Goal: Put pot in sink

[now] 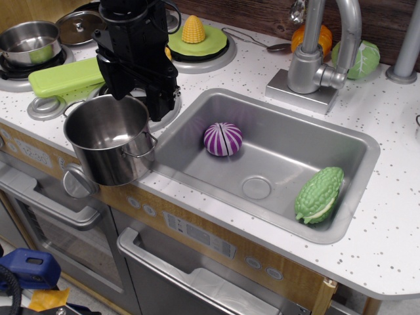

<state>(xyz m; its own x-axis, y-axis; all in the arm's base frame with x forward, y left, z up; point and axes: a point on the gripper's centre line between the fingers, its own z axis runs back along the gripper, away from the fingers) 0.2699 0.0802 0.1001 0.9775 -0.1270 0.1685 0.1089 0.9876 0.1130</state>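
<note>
The pot (108, 141) is large, shiny steel, with tall walls and wire loop handles. It stands upright just left of the sink (197, 125), over the counter's front edge. My black gripper (156, 105) reaches down from above and is open at the pot's far rim. The sink is a grey basin with a round drain (257, 188). It holds a purple-and-white vegetable (223, 139) near its middle and a bumpy green gourd (319, 195) at the front right.
A smaller steel pot and a lid (79, 26) stand at the back left. A green board (65, 77) lies behind the pot. Corn on a green plate (193, 29), the faucet (315, 59), an orange (312, 39) and a green cabbage (357, 59) line the back.
</note>
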